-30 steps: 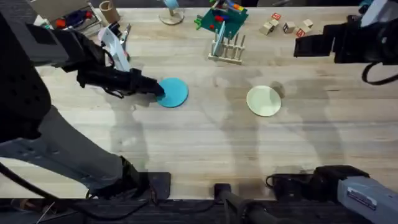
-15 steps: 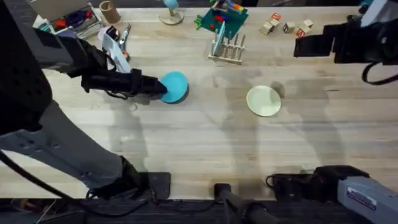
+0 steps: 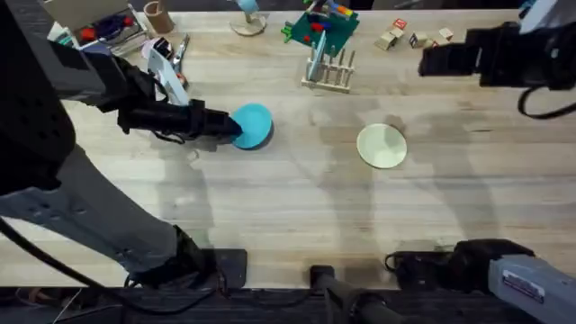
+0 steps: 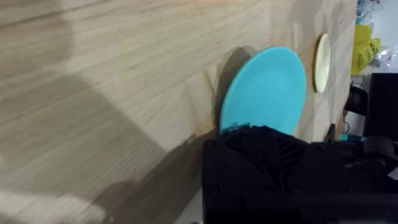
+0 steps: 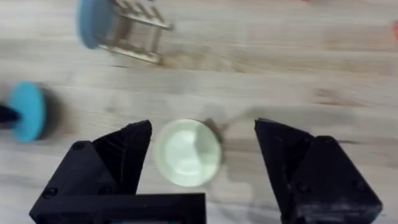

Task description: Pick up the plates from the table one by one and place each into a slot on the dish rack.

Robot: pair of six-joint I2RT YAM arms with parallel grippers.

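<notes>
Our left hand point(image 3: 232, 128) grips the blue plate point(image 3: 255, 124), tilted off the worktop point(image 3: 288, 207); right hand point(image 5: 202, 165) gapes empty up and to the right of the cream plate point(image 5: 186, 152); dish rack point(image 3: 329, 70) awaits both.

The left gripper point(image 3: 236, 127) is clamped on the blue plate point(image 3: 253, 125) left of the tabletop's middle, while the right gripper point(image 5: 202, 152) hangs open near the far right edge.
</notes>
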